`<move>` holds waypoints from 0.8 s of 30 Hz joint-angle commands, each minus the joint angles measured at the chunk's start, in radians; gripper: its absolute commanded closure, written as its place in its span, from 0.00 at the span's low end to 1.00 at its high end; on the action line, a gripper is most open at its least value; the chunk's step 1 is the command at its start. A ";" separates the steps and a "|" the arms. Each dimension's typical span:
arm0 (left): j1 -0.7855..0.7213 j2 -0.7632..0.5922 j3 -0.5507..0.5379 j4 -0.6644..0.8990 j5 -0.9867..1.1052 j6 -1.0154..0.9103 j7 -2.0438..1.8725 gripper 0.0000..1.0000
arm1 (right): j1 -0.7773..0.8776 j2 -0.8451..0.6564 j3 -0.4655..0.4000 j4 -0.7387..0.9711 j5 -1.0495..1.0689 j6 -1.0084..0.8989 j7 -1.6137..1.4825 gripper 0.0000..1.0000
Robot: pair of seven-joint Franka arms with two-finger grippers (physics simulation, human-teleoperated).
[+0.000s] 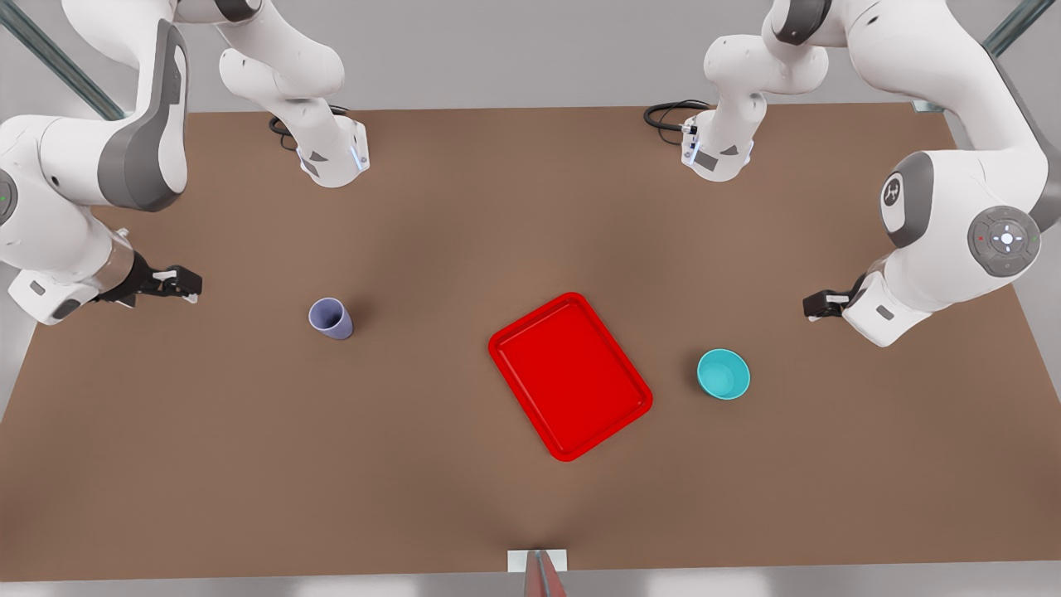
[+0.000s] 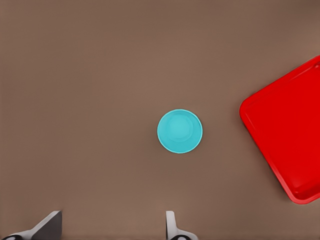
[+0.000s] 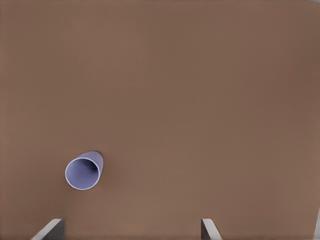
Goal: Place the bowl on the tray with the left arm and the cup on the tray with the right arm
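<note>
Both grippers' fingers open, empty: left gripper (image 1: 816, 308) near bowl (image 1: 724, 374), right gripper (image 1: 186, 286) near cup (image 1: 331, 318).

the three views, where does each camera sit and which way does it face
Front view: high over the table, looking down; both arms show, with the tray between cup and bowl.
Left wrist view: on the left arm, facing down at the bowl and a tray corner; left gripper jaws open.
Right wrist view: on the right arm, facing down at the cup; right gripper jaws open.
Shared: bowl and tray, front and left wrist views.
</note>
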 commanded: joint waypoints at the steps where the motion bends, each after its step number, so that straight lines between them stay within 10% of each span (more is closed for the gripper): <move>1: 0.000 0.000 0.000 0.000 0.002 0.000 -0.002 0.00 | -0.001 0.000 0.000 0.000 0.000 0.000 0.000 0.00; 9: 0.018 0.130 0.114 -0.356 -0.433 0.452 0.405 0.00 | 0.001 0.014 0.000 -0.015 0.002 -0.002 -0.001 0.00; 21: -0.012 0.353 0.112 -0.437 -0.529 0.624 0.575 0.00 | 0.062 -0.028 0.038 -0.621 0.101 0.460 0.003 0.00; 24: -0.014 0.359 0.112 -0.437 -0.542 0.624 0.572 0.52 | 0.062 0.008 0.038 -0.655 0.101 0.514 0.003 0.00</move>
